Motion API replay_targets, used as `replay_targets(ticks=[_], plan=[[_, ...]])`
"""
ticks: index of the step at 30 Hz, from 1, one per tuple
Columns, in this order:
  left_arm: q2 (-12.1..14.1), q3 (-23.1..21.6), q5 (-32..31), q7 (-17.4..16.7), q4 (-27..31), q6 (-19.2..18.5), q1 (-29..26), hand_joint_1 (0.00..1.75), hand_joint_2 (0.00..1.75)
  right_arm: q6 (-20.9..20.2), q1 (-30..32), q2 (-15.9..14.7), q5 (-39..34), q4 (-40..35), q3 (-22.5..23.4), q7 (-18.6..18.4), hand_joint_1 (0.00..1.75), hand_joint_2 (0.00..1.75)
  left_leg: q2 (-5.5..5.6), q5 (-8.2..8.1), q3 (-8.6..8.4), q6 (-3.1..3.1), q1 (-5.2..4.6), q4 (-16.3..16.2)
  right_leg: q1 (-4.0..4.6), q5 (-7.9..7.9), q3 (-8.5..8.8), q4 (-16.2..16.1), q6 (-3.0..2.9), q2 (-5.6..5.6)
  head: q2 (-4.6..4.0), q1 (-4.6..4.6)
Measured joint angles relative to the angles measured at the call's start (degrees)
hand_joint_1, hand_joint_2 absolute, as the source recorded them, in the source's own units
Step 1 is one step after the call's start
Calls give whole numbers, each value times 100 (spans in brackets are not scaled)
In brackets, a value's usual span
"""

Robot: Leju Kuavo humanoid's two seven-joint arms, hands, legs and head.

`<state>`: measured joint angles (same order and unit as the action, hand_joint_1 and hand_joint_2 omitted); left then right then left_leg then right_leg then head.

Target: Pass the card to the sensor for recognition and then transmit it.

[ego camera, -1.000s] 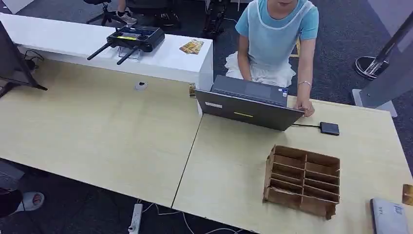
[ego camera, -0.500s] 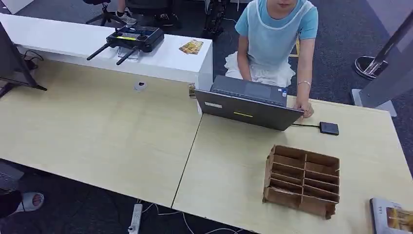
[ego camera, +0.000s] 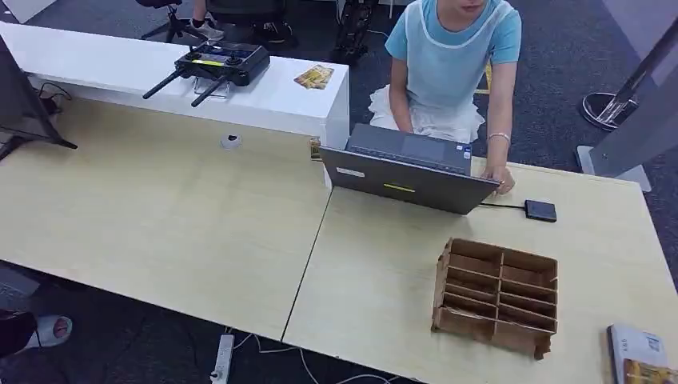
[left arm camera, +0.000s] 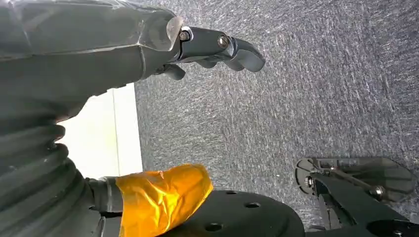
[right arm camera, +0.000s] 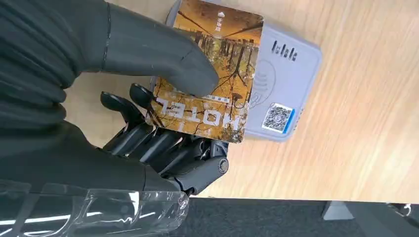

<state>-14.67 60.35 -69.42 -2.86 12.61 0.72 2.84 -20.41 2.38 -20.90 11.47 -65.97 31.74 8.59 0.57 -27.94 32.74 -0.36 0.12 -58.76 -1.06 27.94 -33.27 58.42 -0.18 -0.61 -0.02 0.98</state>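
Note:
In the right wrist view my right hand [right arm camera: 128, 49] pinches an orange hotel card [right arm camera: 237, 59] between its thumb and its dark fingers. The card lies flat over the grey card sensor [right arm camera: 289, 74], which carries a QR sticker and rests on the wooden table. In the head view the sensor [ego camera: 632, 344] sits at the table's near right corner, with the card [ego camera: 649, 373] over its near end. My left hand [left arm camera: 217, 47] hangs beside the body over grey carpet, its fingers apart and holding nothing.
A cardboard divider box [ego camera: 497, 296] stands left of the sensor. Across the table [ego camera: 160, 216] a person [ego camera: 456, 56] works at a laptop [ego camera: 408, 172], with a small black device [ego camera: 540, 210] cabled beside it. A controller [ego camera: 220, 62] and cards [ego camera: 314, 77] lie on the white counter.
The card came in from the table's right edge onto the sensor, then slid toward the near edge. The person and the box stayed put.

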Motion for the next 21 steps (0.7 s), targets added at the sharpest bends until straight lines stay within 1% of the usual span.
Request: replay_targets(ticks=[13, 21], plan=[[2, 54, -35, 0, 0, -4, -2, 0, 175, 297, -169, 116, 142, 225, 81, 0, 175, 175, -4, 0, 0, 0, 0, 0, 0, 0, 1, 0, 0, 0, 0, 0], [0, 87, -55, -7, 0, -4, -1, 0, 175, 748, -300, 210, 206, 271, 140, -22, 175, 175, -5, 1, -1, 0, 0, 0, 0, -1, 2, 0, 0, 1, 0, 0]])
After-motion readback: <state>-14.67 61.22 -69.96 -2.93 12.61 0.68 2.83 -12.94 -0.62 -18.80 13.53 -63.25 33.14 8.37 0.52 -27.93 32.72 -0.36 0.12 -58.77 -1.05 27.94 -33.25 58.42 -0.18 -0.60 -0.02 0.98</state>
